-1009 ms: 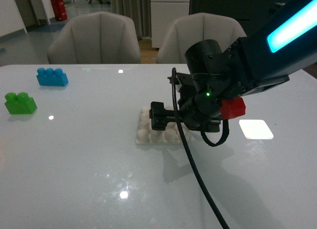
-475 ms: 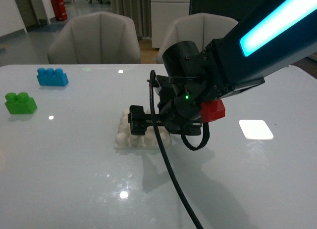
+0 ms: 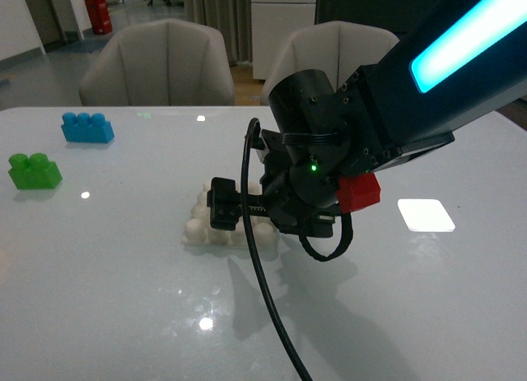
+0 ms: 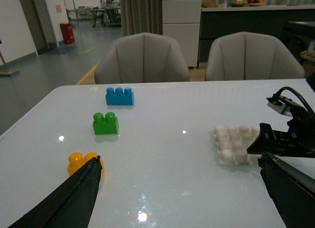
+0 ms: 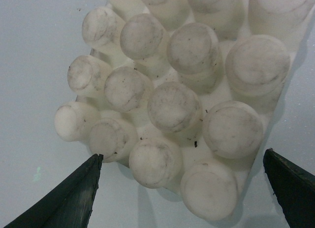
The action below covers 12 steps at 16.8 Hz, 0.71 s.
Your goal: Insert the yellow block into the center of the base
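The yellow block (image 4: 78,161) lies on the white table close to my left gripper (image 4: 181,161), partly behind one of its open fingers; it is out of the front view. The base (image 3: 200,225), a white studded plate, sits mid-table, partly covered by my right arm. My right gripper (image 3: 226,208) hangs just above it, open. In the right wrist view the base (image 5: 172,105) fills the frame, with the right gripper (image 5: 183,159) spread over its near edge and nothing held. From the left wrist the base (image 4: 234,142) shows beside the right gripper (image 4: 280,139).
A green brick (image 3: 33,171) and a blue brick (image 3: 86,127) stand at the far left of the table. A glossy white square (image 3: 425,215) lies to the right of my right arm. Two chairs (image 3: 156,64) stand behind the table's far edge.
My right arm has swung left over the table, and the base has slid left with it and turned a little. The green and blue bricks have stayed put.
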### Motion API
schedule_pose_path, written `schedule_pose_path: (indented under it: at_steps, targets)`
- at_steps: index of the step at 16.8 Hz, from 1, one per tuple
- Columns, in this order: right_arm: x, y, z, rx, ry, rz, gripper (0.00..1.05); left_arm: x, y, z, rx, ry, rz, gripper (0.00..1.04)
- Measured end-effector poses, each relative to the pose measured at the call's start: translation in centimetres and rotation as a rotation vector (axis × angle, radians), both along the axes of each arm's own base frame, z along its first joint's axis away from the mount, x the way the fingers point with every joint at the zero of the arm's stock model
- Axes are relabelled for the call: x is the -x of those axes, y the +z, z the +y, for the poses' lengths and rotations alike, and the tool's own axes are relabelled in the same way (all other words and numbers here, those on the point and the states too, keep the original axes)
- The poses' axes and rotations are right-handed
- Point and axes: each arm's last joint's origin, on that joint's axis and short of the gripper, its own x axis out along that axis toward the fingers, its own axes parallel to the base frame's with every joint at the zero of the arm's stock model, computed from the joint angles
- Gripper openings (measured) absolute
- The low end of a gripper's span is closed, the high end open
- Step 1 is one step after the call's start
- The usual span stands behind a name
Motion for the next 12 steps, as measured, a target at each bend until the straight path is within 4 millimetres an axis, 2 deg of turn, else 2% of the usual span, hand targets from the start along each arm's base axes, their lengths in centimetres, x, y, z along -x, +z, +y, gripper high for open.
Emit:
schedule_pose_path:
  at_steps: [2,5,7,9,12]
  targets:
    - [-0.5,1.2,-1.4,-0.029,-0.075,-0.02,0.98,0.0,0.0,0.0,0.0,0.0,0.0,0.98]
    - [-1.1,5.8,-5.5,-0.105,-0.215,-0.119,0.98,0.0,0.0,0.0,0.0,0.0,0.0,0.98]
    - [-0.6,9.4,-8.3,-0.155,-0.281,-0.226,0.98,0.0,0.0,0.0,0.0,0.0,0.0,0.98]
    - [1.1,12.6,-10.8,-0.179,-0.344,-0.343,0.98,0.0,0.0,0.0,0.0,0.0,0.0,0.98]
    - [5.8,16.3,-13.0,-0.195,-0.384,-0.499,0.98,0.0,0.0,0.0,0.0,0.0,0.0,0.98]
